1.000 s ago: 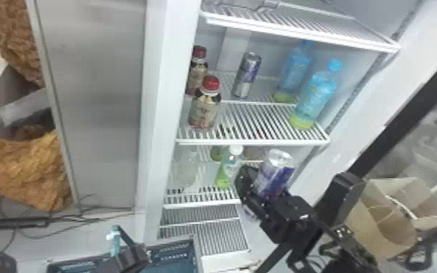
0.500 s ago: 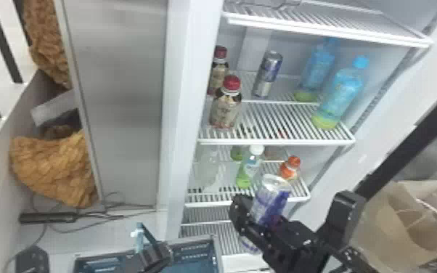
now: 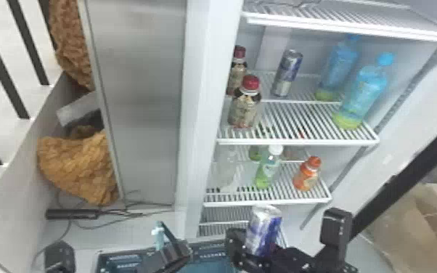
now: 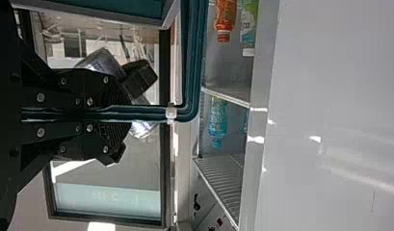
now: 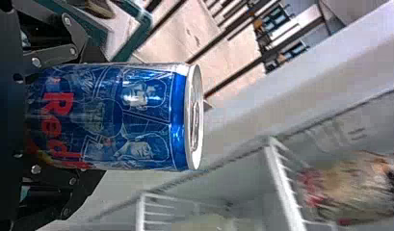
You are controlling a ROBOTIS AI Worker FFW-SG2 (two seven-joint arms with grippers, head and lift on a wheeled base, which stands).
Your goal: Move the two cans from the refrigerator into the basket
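Note:
In the head view my right gripper [image 3: 259,250] is shut on a blue and silver can [image 3: 265,227], held tilted below the refrigerator shelves, by the right end of the teal basket [image 3: 207,250]. In the right wrist view the can [image 5: 112,115] points its lid outward from my right gripper [image 5: 84,116]. Another can [image 3: 287,72] stands on a refrigerator shelf [image 3: 301,141], behind the bottles. My left gripper [image 3: 170,254] is at the basket; in the left wrist view my left gripper [image 4: 120,114] is shut on the teal basket handle [image 4: 151,113].
Red-capped bottles [image 3: 245,107] and blue bottles [image 3: 363,94] flank the standing can. A green bottle [image 3: 268,168] and an orange bottle [image 3: 306,174] are one shelf lower. The refrigerator's white side frame [image 3: 207,109] rises behind the basket. A paper bag [image 3: 417,225] is at the right.
The right gripper has carried its can down and left, away from the shelves toward the basket, uncovering the orange bottle. The head view has turned left. The left gripper remains at the basket.

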